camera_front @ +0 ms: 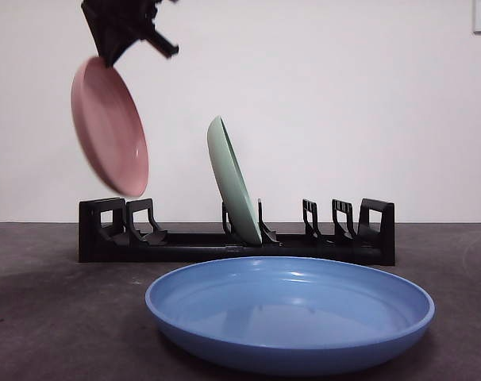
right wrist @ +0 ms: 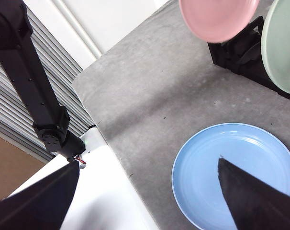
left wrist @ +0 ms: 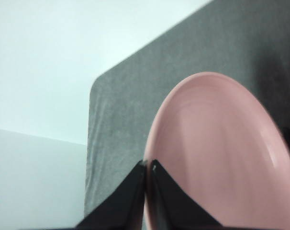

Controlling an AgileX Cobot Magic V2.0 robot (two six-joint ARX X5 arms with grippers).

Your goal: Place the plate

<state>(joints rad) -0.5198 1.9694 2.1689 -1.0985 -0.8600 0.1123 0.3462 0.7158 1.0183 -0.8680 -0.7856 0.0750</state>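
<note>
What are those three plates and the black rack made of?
Pink plate, green plate and blue plate: probably smooth plastic or melamine, judging by their even colour and soft sheen. Rack: looks like matte black moulded plastic.

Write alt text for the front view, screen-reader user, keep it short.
A black gripper at top left holds a pink plate by its rim, tilted in the air above the left end of a black dish rack. A green plate stands in the rack's middle; a blue plate lies flat in front.
</note>
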